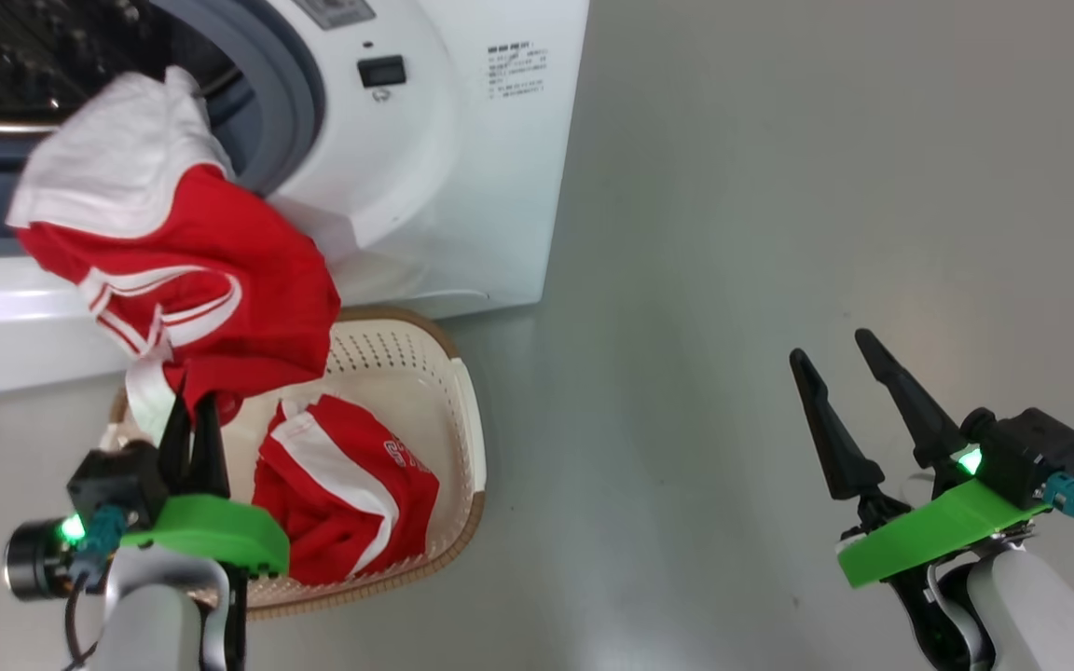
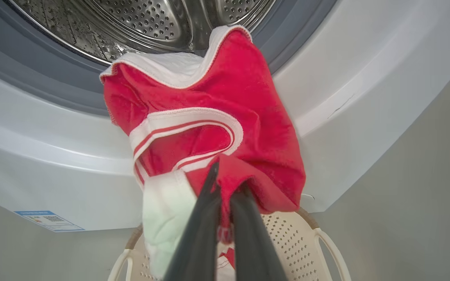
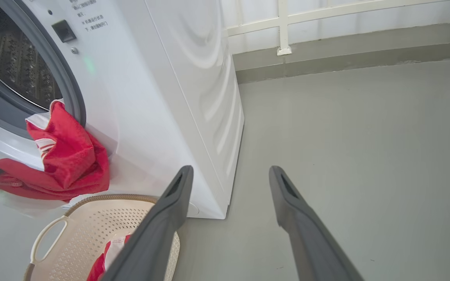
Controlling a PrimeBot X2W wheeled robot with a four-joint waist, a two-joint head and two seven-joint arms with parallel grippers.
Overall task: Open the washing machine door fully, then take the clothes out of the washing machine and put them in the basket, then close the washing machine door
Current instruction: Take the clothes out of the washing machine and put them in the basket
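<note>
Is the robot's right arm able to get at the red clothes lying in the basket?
Probably yes. The right pincer is open and empty, with bare floor between it and the basket. The red clothes inside lie uncovered, though the left pincer holds another garment over the basket's other side.

Grey floor point(image 3: 365, 136) (white railing point(image 3: 283, 23) behind)

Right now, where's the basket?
Head view, lower left: the basket sits on the floor by the washing machine, under the red clothes the left hand holds.
</note>
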